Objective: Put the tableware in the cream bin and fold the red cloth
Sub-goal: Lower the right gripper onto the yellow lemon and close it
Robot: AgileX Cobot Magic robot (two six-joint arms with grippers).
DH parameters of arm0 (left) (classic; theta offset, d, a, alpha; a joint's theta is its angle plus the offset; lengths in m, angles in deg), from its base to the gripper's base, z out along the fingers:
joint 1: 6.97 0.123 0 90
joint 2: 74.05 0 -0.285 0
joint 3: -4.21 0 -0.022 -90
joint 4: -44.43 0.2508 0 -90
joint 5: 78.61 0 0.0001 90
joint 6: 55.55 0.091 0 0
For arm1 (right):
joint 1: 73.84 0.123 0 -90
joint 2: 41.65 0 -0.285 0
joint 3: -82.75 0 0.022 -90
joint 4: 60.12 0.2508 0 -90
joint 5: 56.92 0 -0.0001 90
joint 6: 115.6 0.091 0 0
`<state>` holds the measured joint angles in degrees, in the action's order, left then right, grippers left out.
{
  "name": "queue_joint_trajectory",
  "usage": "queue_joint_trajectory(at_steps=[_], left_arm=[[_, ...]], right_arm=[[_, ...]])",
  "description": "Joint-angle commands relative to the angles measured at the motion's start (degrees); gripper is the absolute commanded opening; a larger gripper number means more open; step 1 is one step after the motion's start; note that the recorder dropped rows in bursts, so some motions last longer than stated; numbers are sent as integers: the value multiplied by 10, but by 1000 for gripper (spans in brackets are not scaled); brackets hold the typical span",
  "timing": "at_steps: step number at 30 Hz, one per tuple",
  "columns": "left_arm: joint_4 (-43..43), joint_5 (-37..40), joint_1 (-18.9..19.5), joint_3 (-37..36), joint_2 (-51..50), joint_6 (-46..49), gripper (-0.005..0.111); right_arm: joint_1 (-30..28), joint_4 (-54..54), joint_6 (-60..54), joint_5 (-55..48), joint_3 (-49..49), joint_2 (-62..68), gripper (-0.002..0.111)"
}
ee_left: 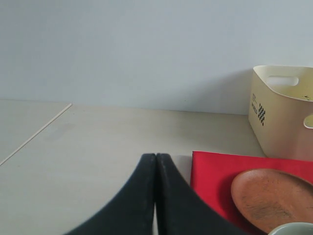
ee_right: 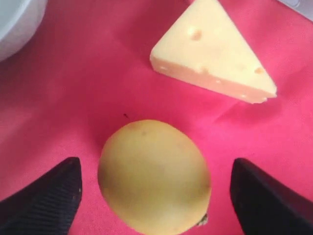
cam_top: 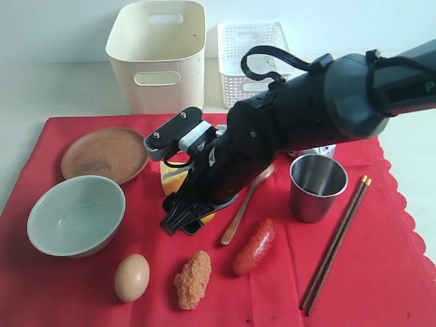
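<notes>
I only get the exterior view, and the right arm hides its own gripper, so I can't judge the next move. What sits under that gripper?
Observer: The right gripper is open, with a yellow lemon on the red cloth between its fingers, touching neither.
Operator: Anything close beside it?
Observer: A wedge of cheese, lying apart from the lemon.
Operator: And the left gripper? I can't see it.
Observer: The left gripper is shut with nothing in it, facing the table just off the cloth's corner by the brown plate.
</notes>
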<state>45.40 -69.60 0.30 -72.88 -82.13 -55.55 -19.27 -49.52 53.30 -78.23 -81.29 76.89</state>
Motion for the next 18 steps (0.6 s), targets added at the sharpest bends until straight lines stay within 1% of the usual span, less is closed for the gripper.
queue_joint_trajectory(at_steps=[1, 3, 5, 12, 15, 18], left_arm=[[-4, -1, 1, -1, 3, -4, 1], [-4, -1, 1, -1, 3, -4, 1], [-4, -1, 1, -1, 3, -4, 1], [-4, -1, 1, -1, 3, -4, 1], [-4, -1, 1, -1, 3, -4, 1], [-4, -1, 1, -1, 3, -4, 1]], right_arm=[[1, -5, -9, 0, -20, 18, 78], [1, -5, -9, 1, -20, 21, 77], [1, -7, -10, 0, -20, 22, 72], [1, -7, -21, -2, -20, 22, 36], [1, -7, -21, -4, -20, 22, 23], [1, -7, -21, -12, -20, 16, 14]])
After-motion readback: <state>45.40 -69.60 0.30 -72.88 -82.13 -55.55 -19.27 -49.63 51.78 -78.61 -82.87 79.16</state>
